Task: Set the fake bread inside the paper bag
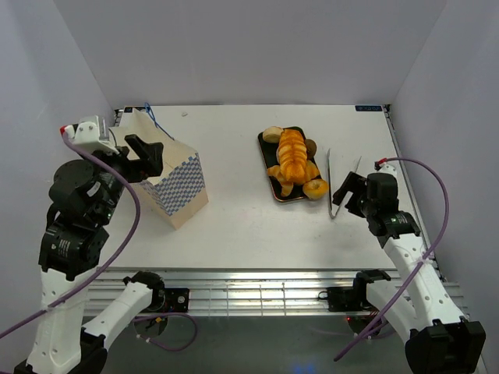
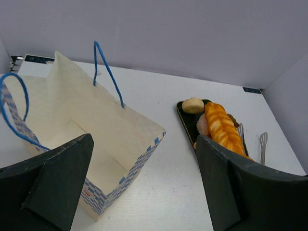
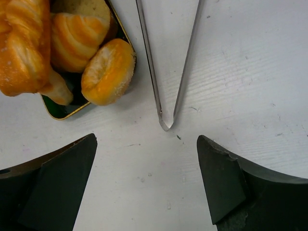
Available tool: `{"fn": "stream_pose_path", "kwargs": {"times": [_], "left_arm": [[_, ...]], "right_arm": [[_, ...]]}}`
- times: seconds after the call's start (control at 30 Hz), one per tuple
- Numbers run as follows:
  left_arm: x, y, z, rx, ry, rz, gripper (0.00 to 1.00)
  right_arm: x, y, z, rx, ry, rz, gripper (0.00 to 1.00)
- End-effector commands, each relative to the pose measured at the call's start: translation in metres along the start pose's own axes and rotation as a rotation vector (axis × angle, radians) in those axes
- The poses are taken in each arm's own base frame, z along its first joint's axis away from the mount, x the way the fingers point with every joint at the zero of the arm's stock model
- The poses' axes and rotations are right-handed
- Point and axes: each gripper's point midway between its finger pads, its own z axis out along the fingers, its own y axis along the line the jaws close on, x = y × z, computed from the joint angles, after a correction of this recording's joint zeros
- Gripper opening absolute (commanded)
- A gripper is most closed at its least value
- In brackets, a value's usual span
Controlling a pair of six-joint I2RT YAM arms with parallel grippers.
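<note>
the fake bread is in neither gripper: your right gripper hangs wide open over the joined end of the tongs, right of the tray heaped with bread at its view's upper left, so closing here could catch the tongs or nudge the round bun off the rim. your left gripper, spread and empty above the paper bag, could snag a blue handle and tip it.

My left hand hovers over the open paper bag, left on the worktop. The fake bread sits piled on a dark tray. My right hand is at the tongs alongside.
</note>
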Motion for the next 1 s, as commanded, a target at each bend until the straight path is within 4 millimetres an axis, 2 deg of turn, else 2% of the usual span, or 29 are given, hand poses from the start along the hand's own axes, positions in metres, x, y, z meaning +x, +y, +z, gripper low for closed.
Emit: {"fn": "stream_pose_path", "kwargs": {"times": [0.0, 0.03, 0.07, 0.2, 0.3, 0.4, 0.5, 0.67, 0.8, 0.87, 0.97], "left_arm": [[-0.010, 0.019, -0.017, -0.097, -0.030, 0.005, 0.98], [-0.008, 0.023, -0.018, -0.114, -0.030, 0.008, 0.98], [0.001, 0.028, -0.017, -0.136, -0.018, 0.010, 0.98], [0.013, 0.037, -0.019, -0.169, -0.014, 0.009, 0.98], [0.021, 0.036, -0.015, -0.154, 0.001, 0.027, 0.98], [0.025, 0.037, -0.013, -0.154, 0.001, 0.030, 0.98], [0.023, 0.041, -0.015, -0.170, -0.014, 0.032, 0.98], [0.005, 0.046, -0.024, -0.210, -0.065, 0.071, 0.98], [0.004, 0.049, -0.026, -0.230, -0.070, 0.087, 0.98], [0.006, 0.050, -0.025, -0.235, -0.068, 0.090, 0.98], [0.006, 0.052, -0.027, -0.243, -0.070, 0.093, 0.98]], "right_arm": [[0.030, -0.013, 0.007, 0.034, 0.086, -0.014, 0.90], [0.043, -0.018, 0.011, 0.040, 0.112, -0.006, 0.90], [0.048, -0.019, 0.013, 0.040, 0.114, 0.001, 0.90], [0.058, -0.022, 0.026, 0.038, 0.127, -0.005, 0.90], [0.052, -0.030, 0.034, 0.101, 0.126, -0.033, 0.90], [0.043, -0.024, 0.043, 0.082, 0.102, -0.053, 0.90], [0.045, -0.015, 0.054, 0.049, 0.107, -0.054, 0.90], [0.049, -0.020, 0.076, 0.102, 0.147, -0.058, 0.90], [0.035, -0.017, 0.093, 0.127, 0.128, -0.054, 0.90], [0.034, -0.026, 0.100, 0.189, 0.130, -0.062, 0.90], [0.025, -0.029, 0.109, 0.225, 0.106, -0.072, 0.91]]}}
